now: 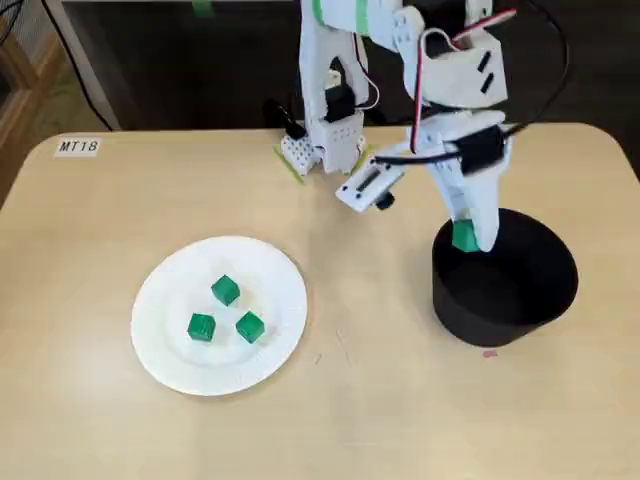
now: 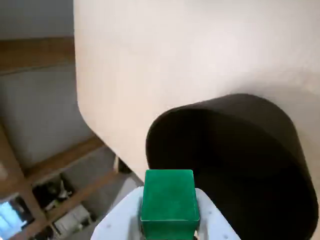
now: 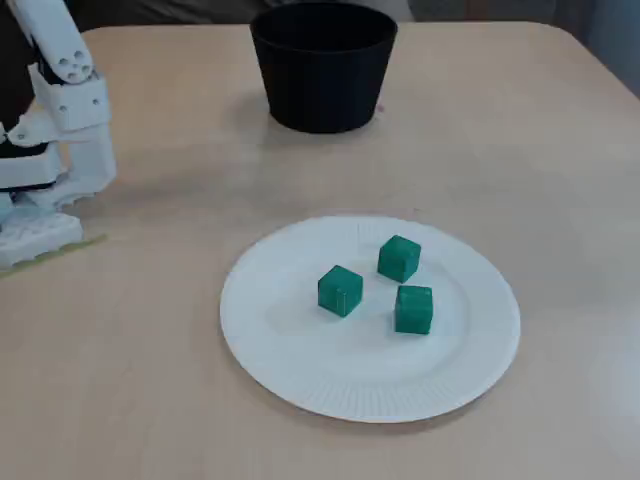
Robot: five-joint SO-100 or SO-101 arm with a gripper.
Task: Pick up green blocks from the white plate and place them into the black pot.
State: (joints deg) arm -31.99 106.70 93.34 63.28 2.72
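My gripper (image 1: 467, 238) is shut on a green block (image 1: 463, 237) and hangs over the far-left rim of the black pot (image 1: 520, 300). In the wrist view the held green block (image 2: 168, 201) sits between the white fingers (image 2: 214, 220), just short of the pot's dark opening (image 2: 235, 165). Three more green blocks (image 1: 225, 290) (image 1: 201, 327) (image 1: 250, 326) lie on the white plate (image 1: 170, 350). The other fixed view shows the same three blocks (image 3: 340, 290) (image 3: 399, 258) (image 3: 413, 308) on the plate (image 3: 300, 370) and the pot (image 3: 322, 70) behind it; the gripper is out of that frame.
The arm's white base (image 1: 325, 140) stands at the table's back edge, also seen at the left in a fixed view as the base (image 3: 45, 170). A label reading MT18 (image 1: 78, 146) is stuck at the back left corner. The wrist view shows the table edge and shelving below.
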